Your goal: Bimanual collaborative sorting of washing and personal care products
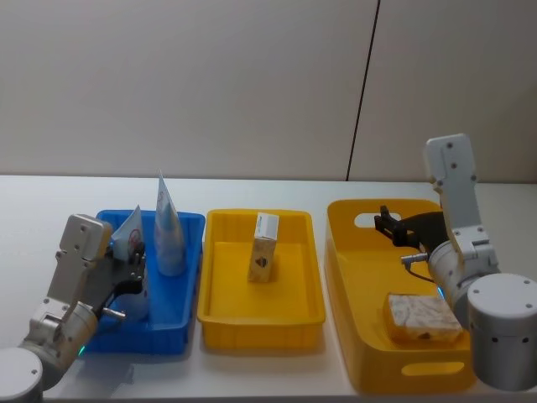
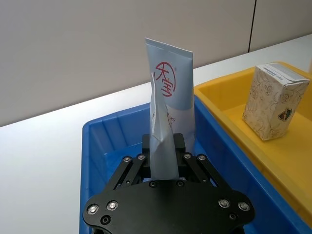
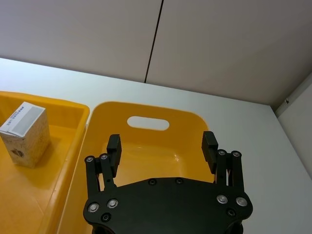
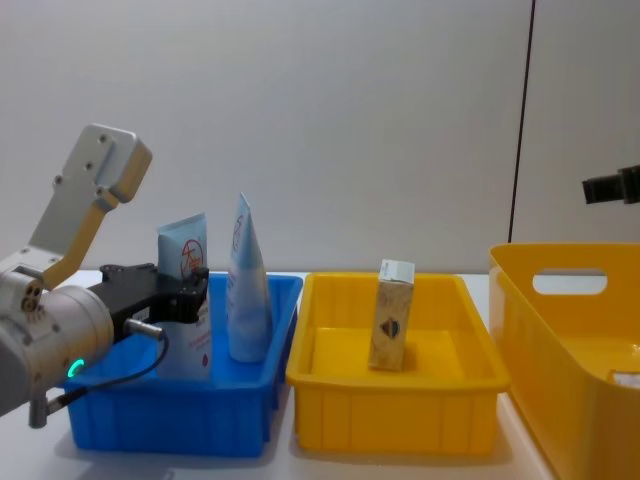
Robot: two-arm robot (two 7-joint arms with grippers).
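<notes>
One tube (image 2: 158, 117) in left pincer (image 2: 164, 148)

The squeeze tube (image 2: 176, 92) bears a red circled "大宝" and the digits "35".

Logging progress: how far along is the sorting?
Done: red-print squeeze tube standing in the blue plastic tray, beige cardboard carton in the small yellow tray. In hand: left pincer grips a pale tube there. Left, probably: second carton lying in the large yellow bin, right pincer open above.
</notes>
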